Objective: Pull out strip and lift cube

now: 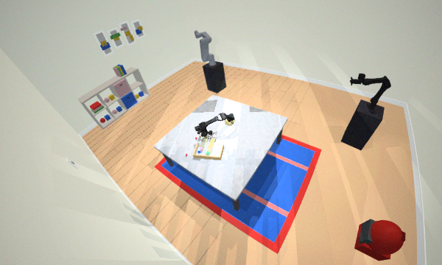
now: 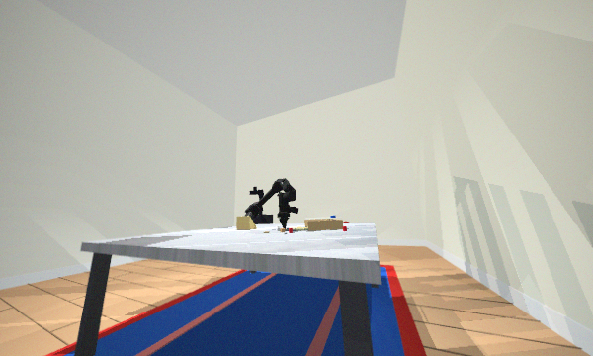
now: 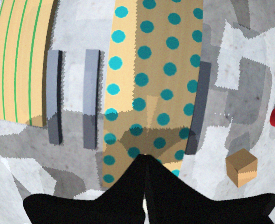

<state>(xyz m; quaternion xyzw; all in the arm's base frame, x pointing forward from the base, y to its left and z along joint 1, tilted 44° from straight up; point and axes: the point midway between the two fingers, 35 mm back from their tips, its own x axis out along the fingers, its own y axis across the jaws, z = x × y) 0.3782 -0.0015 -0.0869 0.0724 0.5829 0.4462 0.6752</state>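
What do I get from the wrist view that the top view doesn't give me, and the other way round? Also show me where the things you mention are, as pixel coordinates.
Only the wrist view: teal dots on one strip (image 3: 165, 95), green lines on the other (image 3: 23, 65), grey rails such as the one (image 3: 91, 100) left of the dotted strip, and a small tan block (image 3: 241, 167).

Only the top view: the whole arm (image 1: 215, 119), the shelf unit (image 1: 108, 82) and the red-bordered blue mat (image 1: 287, 177).

Both: the strips and the pincer (image 1: 214, 137) (image 3: 144, 160), its fingertips together at the dotted strip's near end in the wrist view.
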